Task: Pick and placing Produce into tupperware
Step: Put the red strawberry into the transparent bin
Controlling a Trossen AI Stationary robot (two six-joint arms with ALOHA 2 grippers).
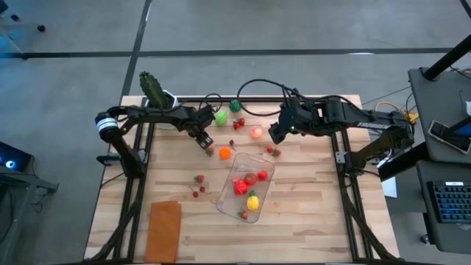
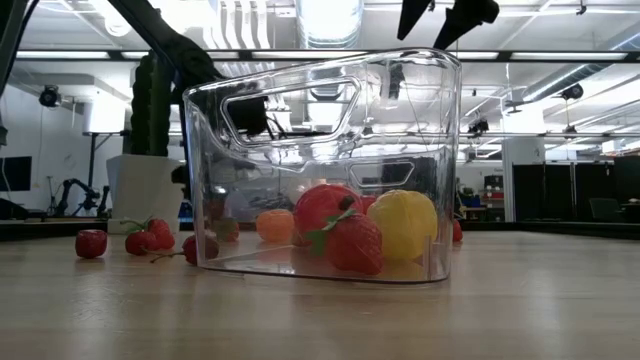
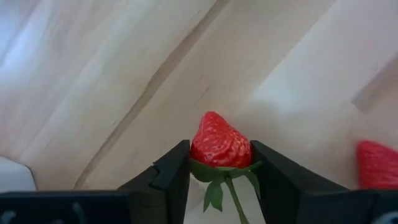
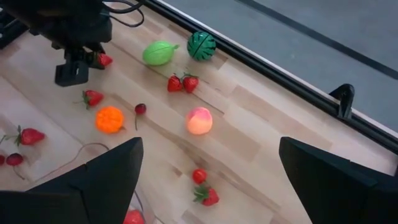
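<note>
My left gripper is down at the tabletop left of the tupperware, shut on a red toy strawberry. The clear tupperware stands mid-table, with red pieces and a yellow one inside. More produce lies loose on the wood: a lime, a dark green melon, a peach, an orange and small strawberries. My right gripper hangs open, high over the far middle of the table, with nothing between its fingers. My left gripper pinches the strawberry's wide leafy end between its two fingers, one on each side. The fingers come steeply from above. The red tip points away from the wrist toward the wood, and the green stem trails back between the fingers. I cannot tell whether it still touches the table.
A cactus in a white pot stands at the far left corner. A flat orange-brown rectangle lies near the front left. Small red pieces lie left of the tupperware. Black cables run along the far edge.
</note>
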